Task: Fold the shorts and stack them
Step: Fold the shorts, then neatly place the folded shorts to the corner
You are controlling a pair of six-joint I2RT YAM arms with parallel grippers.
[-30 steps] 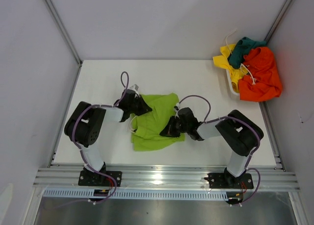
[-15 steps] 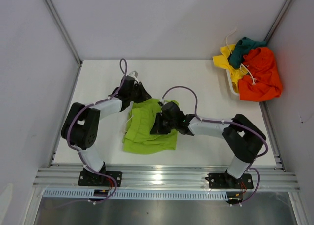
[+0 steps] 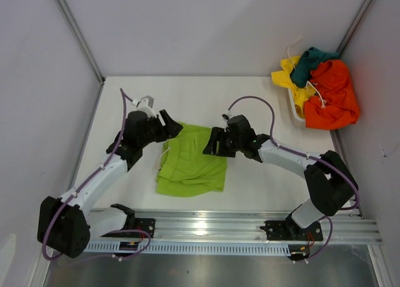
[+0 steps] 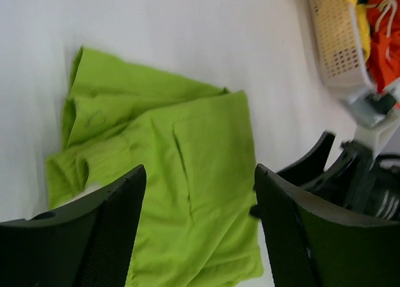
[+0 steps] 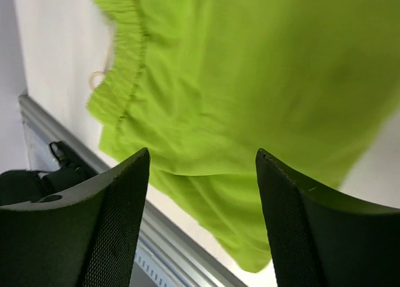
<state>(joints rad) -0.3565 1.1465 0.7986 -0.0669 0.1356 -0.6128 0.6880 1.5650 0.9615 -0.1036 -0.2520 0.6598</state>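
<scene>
The lime green shorts point(image 3: 190, 163) lie folded on the white table, near its front middle. My left gripper point(image 3: 170, 127) hovers at their far left corner, open, with nothing between its fingers. My right gripper point(image 3: 211, 144) is at their far right edge, also open and empty. In the left wrist view the green shorts point(image 4: 181, 168) spread below the open left gripper point(image 4: 200, 169), and the right gripper's black body point(image 4: 337, 174) shows beyond. The right wrist view looks down on the green shorts point(image 5: 250, 74), with the right gripper point(image 5: 202, 152) open above the side away from their waistband. Orange point(image 3: 334, 96), yellow point(image 3: 289, 77) and teal point(image 3: 310, 60) shorts are heaped at the back right.
A white mesh basket point(image 3: 295, 110) holds the heap of shorts at the table's back right corner, seen too as the basket point(image 4: 337, 43) in the left wrist view. A metal rail point(image 3: 206, 224) runs along the front edge. Grey walls close in both sides.
Both grippers have opened and let go of the green shorts, which now lie folded flat. The left arm drew back to the left, the right arm to the right.
</scene>
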